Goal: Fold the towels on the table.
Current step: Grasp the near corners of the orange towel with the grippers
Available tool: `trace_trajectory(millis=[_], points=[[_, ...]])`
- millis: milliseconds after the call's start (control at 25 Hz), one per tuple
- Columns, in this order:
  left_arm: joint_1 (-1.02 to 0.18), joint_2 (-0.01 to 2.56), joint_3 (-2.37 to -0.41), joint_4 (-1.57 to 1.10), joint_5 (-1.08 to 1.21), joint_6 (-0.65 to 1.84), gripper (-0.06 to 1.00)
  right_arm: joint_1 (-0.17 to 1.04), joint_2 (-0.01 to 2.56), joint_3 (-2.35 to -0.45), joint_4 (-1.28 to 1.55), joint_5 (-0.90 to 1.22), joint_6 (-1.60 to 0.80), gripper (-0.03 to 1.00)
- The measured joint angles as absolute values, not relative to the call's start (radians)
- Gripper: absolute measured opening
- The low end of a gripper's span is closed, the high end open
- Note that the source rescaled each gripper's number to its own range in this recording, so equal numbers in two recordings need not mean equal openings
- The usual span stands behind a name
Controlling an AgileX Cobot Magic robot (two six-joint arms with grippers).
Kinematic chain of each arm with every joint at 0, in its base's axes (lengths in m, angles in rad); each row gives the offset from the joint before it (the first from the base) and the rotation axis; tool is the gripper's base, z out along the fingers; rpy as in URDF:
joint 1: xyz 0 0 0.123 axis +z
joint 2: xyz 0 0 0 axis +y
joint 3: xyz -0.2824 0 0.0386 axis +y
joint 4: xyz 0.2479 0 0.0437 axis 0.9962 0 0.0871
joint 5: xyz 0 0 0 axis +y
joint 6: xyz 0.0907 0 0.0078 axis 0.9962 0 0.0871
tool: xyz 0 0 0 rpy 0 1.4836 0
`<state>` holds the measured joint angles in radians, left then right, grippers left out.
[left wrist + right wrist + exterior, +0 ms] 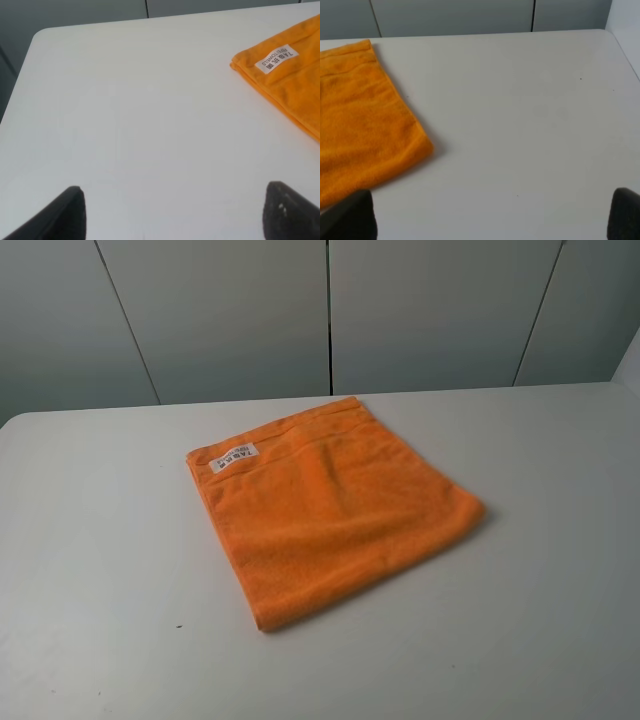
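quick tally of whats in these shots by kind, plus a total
orange towel: 1
white label on the towel: 1
white table: 1
claws: 2, the left claw and the right claw, both open and empty
total: 5

The left end effector (177, 215) hangs clear above the table (125, 125), angled forward and down toward it. Its jaws stand wide apart, and only the dark, rounded fingertips (70, 217) show, gripping nothing. The right end effector (487, 217) is posed the same way, raised off the table and pitched downward. Its jaws are spread wide, its dark fingertips (625, 215) barely in view, and nothing is held between them.
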<state>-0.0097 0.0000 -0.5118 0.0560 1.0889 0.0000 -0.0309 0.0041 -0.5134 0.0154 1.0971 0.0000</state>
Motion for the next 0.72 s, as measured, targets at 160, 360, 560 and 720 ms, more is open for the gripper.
trace_trajectory(millis=[160, 360, 560, 720], points=[[-0.010, 0.000, -0.512, 0.056, 1.089, 0.006, 0.92, -0.031, 0.004, -0.513, 0.015, 1.097, 0.000, 1.00], [-0.010, 0.000, -0.512, 0.056, 1.089, 0.006, 0.92, -0.031, 0.004, -0.513, 0.015, 1.097, 0.000, 1.00], [-0.010, 0.000, -0.512, 0.080, 1.089, -0.020, 0.92, -0.031, 0.004, -0.513, 0.015, 1.097, 0.000, 1.00], [-0.010, 0.000, -0.512, 0.091, 1.089, -0.035, 0.92, -0.031, 0.004, -0.513, 0.015, 1.097, 0.000, 1.00]])
